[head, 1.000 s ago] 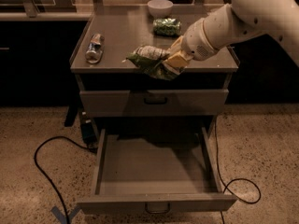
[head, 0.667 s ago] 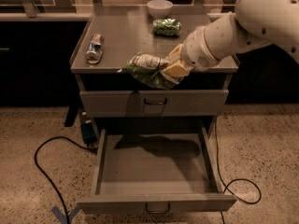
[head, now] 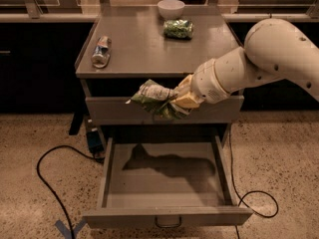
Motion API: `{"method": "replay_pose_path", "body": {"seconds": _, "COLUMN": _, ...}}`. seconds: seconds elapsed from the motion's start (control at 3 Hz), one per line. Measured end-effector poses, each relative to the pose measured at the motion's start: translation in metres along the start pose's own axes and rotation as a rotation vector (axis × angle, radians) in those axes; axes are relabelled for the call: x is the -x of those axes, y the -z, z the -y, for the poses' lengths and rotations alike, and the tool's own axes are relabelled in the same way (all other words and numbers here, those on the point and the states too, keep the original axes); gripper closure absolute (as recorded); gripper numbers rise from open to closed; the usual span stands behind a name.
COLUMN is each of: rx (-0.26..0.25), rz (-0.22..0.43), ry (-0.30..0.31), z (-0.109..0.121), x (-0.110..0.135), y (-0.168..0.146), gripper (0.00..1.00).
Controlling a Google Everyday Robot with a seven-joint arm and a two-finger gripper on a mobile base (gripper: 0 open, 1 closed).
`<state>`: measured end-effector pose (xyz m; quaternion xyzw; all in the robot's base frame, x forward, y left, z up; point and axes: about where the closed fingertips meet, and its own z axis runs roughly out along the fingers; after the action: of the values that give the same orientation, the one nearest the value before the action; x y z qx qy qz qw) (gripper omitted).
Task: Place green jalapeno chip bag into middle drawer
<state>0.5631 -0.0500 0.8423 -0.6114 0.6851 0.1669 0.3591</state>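
The floor (head: 284, 148) here is light brown with little dark specks. On it stands a grey metal cabinet (head: 144, 51) with a flat top. At the back of the top sits a white bowl (head: 171, 7). Just in front of the bowl lies a small dark green bag (head: 178, 29). Near the left edge lies a silver and blue can on its side.

My white arm (head: 264, 54) reaches in from the right. My gripper (head: 178, 99) is in front of the cabinet, just below the edge of the top. It is at the same height as the upper drawer front (head: 107, 112), which is closed. My two fingers are squeezed tight on the right end of the green jalapeno chip bag (head: 152, 97). The bag is crumpled and sticks out to the left from my fingers. It hangs in the air and touches nothing but me.

Under the bag is the middle drawer (head: 167, 216). It is pulled far out toward the camera. Inside I see only its grey bottom and a dark shadow (head: 167, 166) of my arm and the bag. A small dark loop handle (head: 168, 224) is on its front.

A black cable (head: 44, 183) curls on the floor to the left. Another cable (head: 259, 203) loops on the right. A blue tape mark (head: 70, 229) is stuck on the floor near the drawer's left corner.
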Motion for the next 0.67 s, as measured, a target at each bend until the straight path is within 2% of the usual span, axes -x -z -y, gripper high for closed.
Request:
{"method": "replay_pose_path", "body": {"seconds": 0.33, "rx": 0.0, "rz": 0.0, "ry": 0.0, "z": 0.0, "x": 0.0, "y": 0.0, "gripper": 1.0}}
{"method": "replay_pose_path", "body": {"seconds": 0.67, "rx": 0.011, "rz": -0.01, "ry": -0.005, "z": -0.015, "x": -0.02, "y": -0.017, "gripper": 1.0}}
